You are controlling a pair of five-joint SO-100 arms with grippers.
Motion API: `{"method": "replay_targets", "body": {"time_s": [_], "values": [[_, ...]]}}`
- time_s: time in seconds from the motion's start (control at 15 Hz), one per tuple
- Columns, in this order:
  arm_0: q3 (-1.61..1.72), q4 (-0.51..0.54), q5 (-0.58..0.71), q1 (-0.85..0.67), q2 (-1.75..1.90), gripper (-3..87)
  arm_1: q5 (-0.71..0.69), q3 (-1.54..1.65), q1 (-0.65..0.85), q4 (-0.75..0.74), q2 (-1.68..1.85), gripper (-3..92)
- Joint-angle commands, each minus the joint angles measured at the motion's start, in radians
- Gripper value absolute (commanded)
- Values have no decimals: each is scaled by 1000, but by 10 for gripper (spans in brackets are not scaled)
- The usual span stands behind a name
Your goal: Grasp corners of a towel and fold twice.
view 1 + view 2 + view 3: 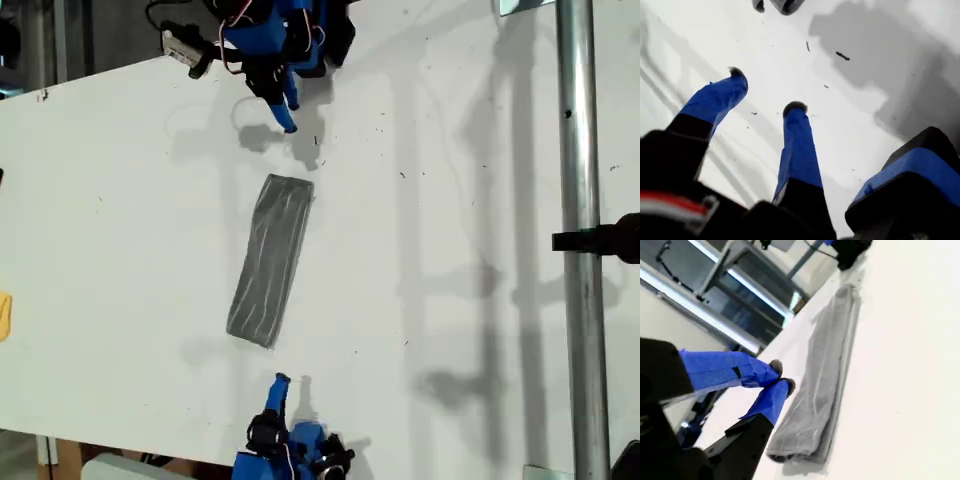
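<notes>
The towel (pixel 270 262) lies on the white table (pixel 120 220) as a long narrow folded strip, dark grey with pale stripes, running between the two arms. My first gripper (pixel 286 118) is beyond the towel's end nearer the exterior view's top. It hangs over bare table, open and holding nothing (pixel 766 90), with a grey bit of the towel (pixel 786 5) just ahead. My second gripper (pixel 280 383) is beyond the towel's other end. Its blue-taped fingertips (pixel 780 377) are together, shut on nothing, beside the towel's near end (pixel 815 415).
A small yellow thing (pixel 3 316) lies at the exterior view's left edge. A metal pole (pixel 582 250) with a black clamp (pixel 612 238) runs down the exterior view's right side. Small dark specks (pixel 842 55) mark the table near my first gripper.
</notes>
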Motion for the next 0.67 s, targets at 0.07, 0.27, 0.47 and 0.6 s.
{"method": "replay_targets", "body": {"time_s": [0.07,0.27,0.47,0.6], "values": [[55,-81,-40,110,38,16,169,123,-83,8,206,379],[144,-153,-49,137,38,17,156,103,-71,-17,37,460],[158,-129,-55,132,38,15,89,87,20,-225,-330,470],[147,-110,-58,137,38,10,57,60,86,-396,-552,475]]}}
